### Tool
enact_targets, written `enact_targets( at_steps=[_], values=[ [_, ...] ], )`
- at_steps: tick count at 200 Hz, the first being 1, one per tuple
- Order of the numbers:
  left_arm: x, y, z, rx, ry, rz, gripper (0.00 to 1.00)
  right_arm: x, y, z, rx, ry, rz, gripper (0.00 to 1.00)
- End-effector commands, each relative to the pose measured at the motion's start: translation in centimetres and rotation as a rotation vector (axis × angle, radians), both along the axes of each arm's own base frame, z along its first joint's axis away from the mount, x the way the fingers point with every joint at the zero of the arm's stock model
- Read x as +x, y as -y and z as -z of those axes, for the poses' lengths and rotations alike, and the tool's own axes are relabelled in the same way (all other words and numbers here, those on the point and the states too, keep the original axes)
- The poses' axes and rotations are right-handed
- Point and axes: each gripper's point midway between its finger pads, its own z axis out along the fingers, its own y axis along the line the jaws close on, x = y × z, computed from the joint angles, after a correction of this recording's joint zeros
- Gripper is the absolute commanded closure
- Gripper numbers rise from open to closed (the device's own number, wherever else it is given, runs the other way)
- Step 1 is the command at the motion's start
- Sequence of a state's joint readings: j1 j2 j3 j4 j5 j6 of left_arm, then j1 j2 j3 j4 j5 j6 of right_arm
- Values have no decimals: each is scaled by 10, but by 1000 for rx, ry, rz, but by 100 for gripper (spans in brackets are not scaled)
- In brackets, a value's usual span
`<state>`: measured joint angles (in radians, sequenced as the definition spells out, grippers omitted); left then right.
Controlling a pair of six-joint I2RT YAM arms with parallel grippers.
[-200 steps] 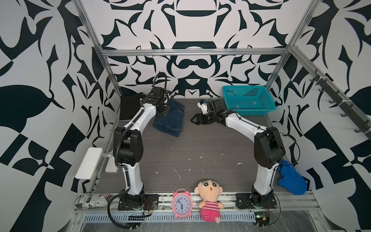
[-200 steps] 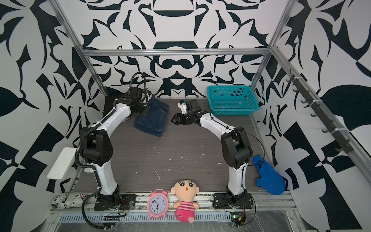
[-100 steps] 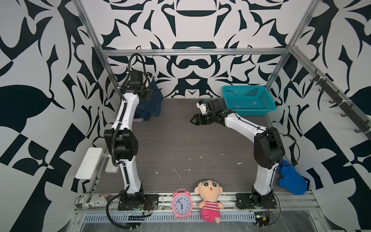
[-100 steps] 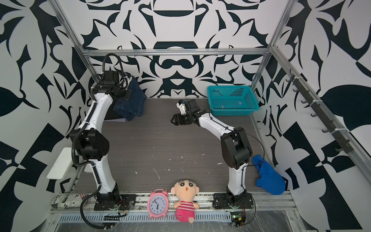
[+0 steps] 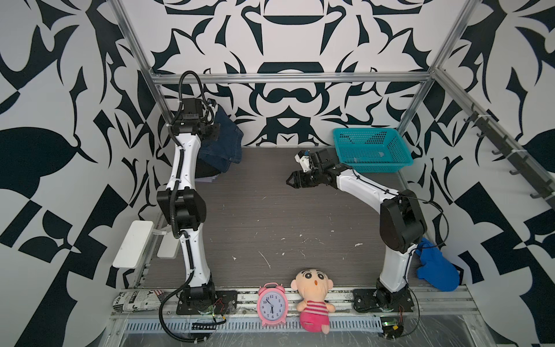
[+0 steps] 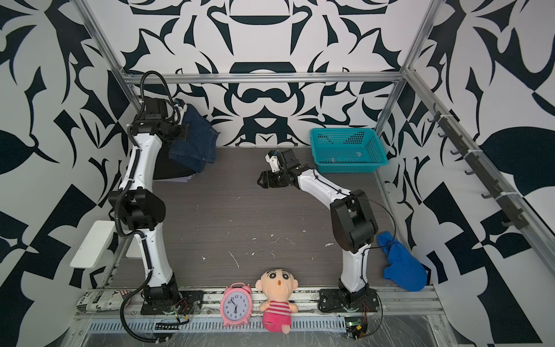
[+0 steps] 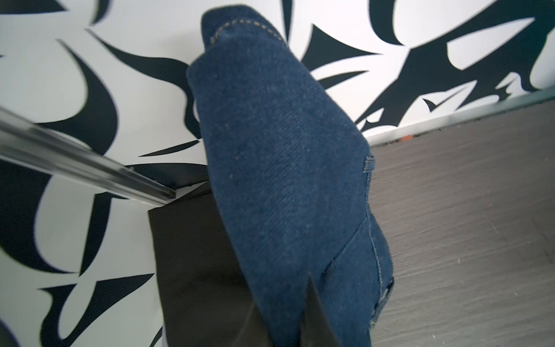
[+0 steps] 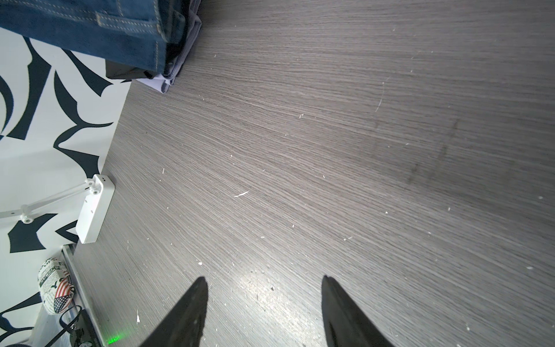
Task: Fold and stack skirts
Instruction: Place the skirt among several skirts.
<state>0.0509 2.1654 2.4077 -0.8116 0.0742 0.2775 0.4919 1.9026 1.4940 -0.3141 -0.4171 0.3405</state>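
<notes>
One denim skirt (image 5: 223, 144) hangs pinched in left hand (image 5: 213, 132); right hand (image 5: 290, 179) gapes empty near teal basket (image 5: 374, 160).

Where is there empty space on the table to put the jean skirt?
The middle of the table is bare, between the right gripper and the clock. The far left corner is crowded: black skirt under the hanging jean skirt.

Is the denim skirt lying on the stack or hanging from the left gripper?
Hanging: left gripper is shut on the denim skirt, raised above the black skirt.
</notes>
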Motion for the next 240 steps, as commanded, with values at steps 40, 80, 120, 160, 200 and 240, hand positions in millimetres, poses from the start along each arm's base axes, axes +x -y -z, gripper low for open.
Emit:
enact_targets(
  at_steps=[40, 80, 120, 160, 200, 240],
  values=[
    [10, -37, 18, -87, 32, -33, 100, -5, -4, -33, 33, 65, -8, 36],
    [29, -91, 57, 4, 6, -112, 100, -10, 0, -42, 23, 83, -7, 36],
    [47, -129, 78, 136, -5, -109, 100, -14, 2, -46, 17, 85, -6, 36],
    [64, -145, 89, 246, 24, -83, 100, -16, 3, -47, 11, 82, -2, 36],
    [79, -172, 107, 355, 46, -165, 21, -20, -1, -50, 15, 81, -9, 36],
    [84, -183, 66, 461, 149, -292, 5, -20, -3, -55, 17, 93, -17, 36]
  ],
)
